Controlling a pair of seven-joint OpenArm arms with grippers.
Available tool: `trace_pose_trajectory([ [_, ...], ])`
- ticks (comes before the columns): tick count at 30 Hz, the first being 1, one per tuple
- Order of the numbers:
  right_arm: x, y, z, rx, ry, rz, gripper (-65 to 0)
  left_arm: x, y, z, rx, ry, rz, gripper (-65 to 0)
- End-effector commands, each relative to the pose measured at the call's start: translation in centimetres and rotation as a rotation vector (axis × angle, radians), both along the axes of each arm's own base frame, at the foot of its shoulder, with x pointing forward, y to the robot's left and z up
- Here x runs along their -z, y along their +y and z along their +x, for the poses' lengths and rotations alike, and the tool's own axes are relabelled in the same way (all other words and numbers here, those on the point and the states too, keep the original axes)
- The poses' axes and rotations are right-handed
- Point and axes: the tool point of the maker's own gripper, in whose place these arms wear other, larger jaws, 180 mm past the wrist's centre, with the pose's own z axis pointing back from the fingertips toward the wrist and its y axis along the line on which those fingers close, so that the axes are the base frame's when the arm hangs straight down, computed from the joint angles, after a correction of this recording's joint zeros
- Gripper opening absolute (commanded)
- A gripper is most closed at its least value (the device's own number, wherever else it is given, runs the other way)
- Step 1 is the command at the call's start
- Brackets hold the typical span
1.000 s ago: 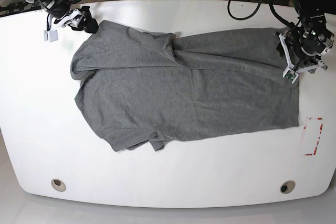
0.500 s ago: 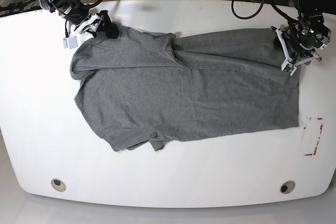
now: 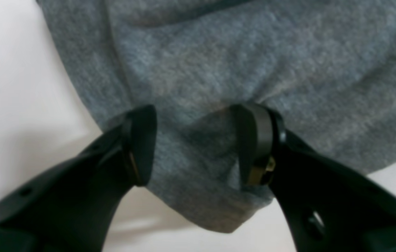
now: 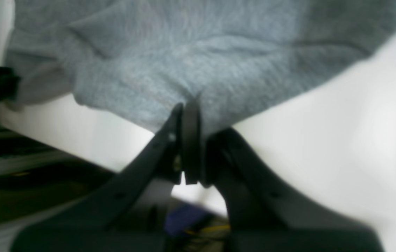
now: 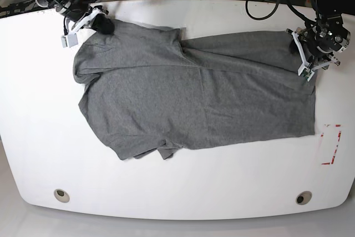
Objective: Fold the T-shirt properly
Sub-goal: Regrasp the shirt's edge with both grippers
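The heather-grey T-shirt point(image 5: 194, 92) lies spread on the white table point(image 5: 183, 192), neck end toward the left. My right gripper point(image 5: 104, 25) is at the shirt's far-left top corner. In the right wrist view it point(image 4: 191, 115) is shut on the shirt's edge point(image 4: 191, 70). My left gripper point(image 5: 300, 54) is at the shirt's far-right top corner. In the left wrist view it point(image 3: 198, 147) is open, with one finger point(image 3: 142, 143) on either side of a fold of the shirt point(image 3: 219, 63).
A red-outlined rectangle point(image 5: 331, 144) is marked on the table at the right. Two round holes point(image 5: 62, 195) point(image 5: 303, 197) sit near the front edge. Cables lie beyond the table's far edge point(image 5: 183, 1).
My right gripper has moved onto the shirt's top-left corner, shut on it and drawn it back toward the far left. My left gripper has shifted a little toward the far edge.
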Motion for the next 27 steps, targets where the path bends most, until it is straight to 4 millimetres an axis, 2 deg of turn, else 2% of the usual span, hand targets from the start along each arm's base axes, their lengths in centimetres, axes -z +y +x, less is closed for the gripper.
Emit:
trace_pose_trajectory([
  [1,-2.6,-0.2,0.9,-0.021,-0.090,-0.034,-65.0,-0.5,0.7,0.2,-0.001,-0.007,0.025,-31.1],
  [4,-5.0,-0.5,1.6,-0.058,-0.168,-0.044,-65.0,-0.6,0.9,0.2,0.000,-0.006,0.030,-31.1],
  [8,-6.8,-1.1,2.7,-0.083,-0.236,-0.036,-65.0,-0.6,1.5,0.1,0.002,0.002,0.043,-31.1],
  [16,-9.4,-2.6,7.8,-0.090,-0.363,-0.065,-65.0,-0.1,2.6,-0.3,-0.007,0.031,0.057,-31.1],
  [18,-9.2,-3.0,9.3,-0.074,-0.371,-0.035,-65.0,-0.1,2.6,-0.3,-0.007,0.031,0.057,-31.1],
  [27,-8.0,-2.0,14.9,-0.110,-0.355,0.101,-65.0,-0.2,2.7,-0.3,-0.008,0.030,0.059,-31.1],
])
